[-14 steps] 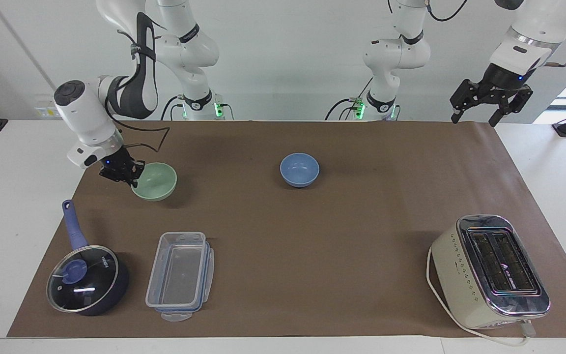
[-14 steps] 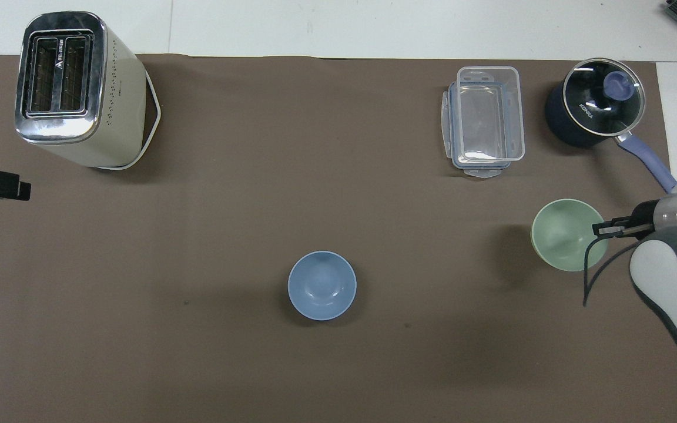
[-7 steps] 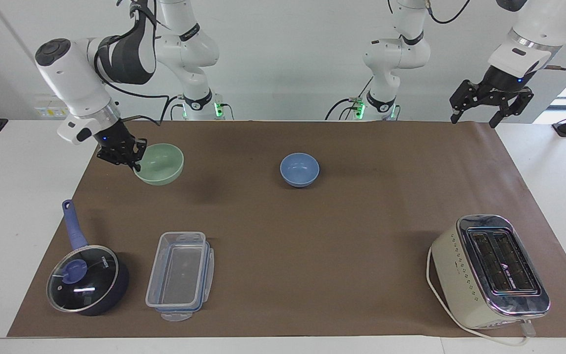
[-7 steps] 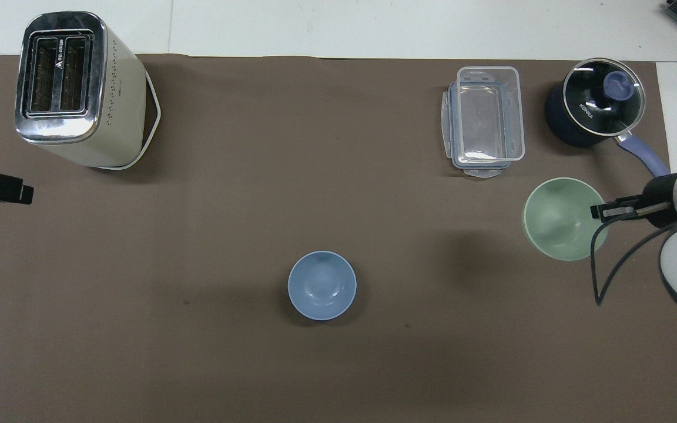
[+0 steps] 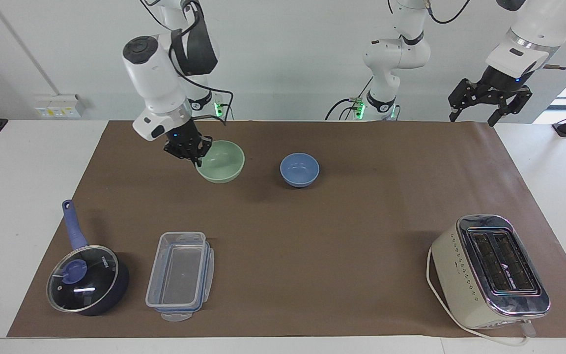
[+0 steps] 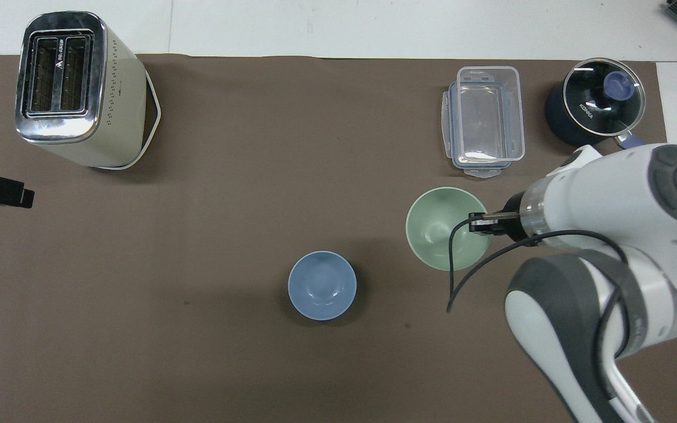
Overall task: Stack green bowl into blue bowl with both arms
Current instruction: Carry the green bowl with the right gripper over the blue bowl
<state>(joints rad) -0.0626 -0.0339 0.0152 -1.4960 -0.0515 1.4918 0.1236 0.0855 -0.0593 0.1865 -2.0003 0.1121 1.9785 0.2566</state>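
Transport of the green bowl [image 5: 222, 161] is judged to be under way and the stacking not yet done. The right gripper [image 5: 195, 158] is seen pinched shut on that bowl's rim, at the edge toward the right arm's end of the table, and the bowl is carried clear of the brown mat [image 5: 312, 236], hanging from the fingertips on the side toward the table's middle. The blue bowl [image 5: 299, 169] is found resting empty on the mat, a short way from the gripper toward the left arm's end, apart from the held bowl. What is left, by this reading: the green bowl is to be brought over the blue one, lowered into it and released; no part for the left arm is yet apparent. The left gripper [image 5: 490, 107] is held idle above the mat's corner at the left arm's end, well apart from the right gripper, its fingers spread wide and nothing in them. Count of items: one green bowl, one blue bowl, two grippers, one toaster [image 5: 490, 270], one clear lidded container [image 5: 180, 275], one dark saucepan [image 5: 86, 279] with a glass lid.
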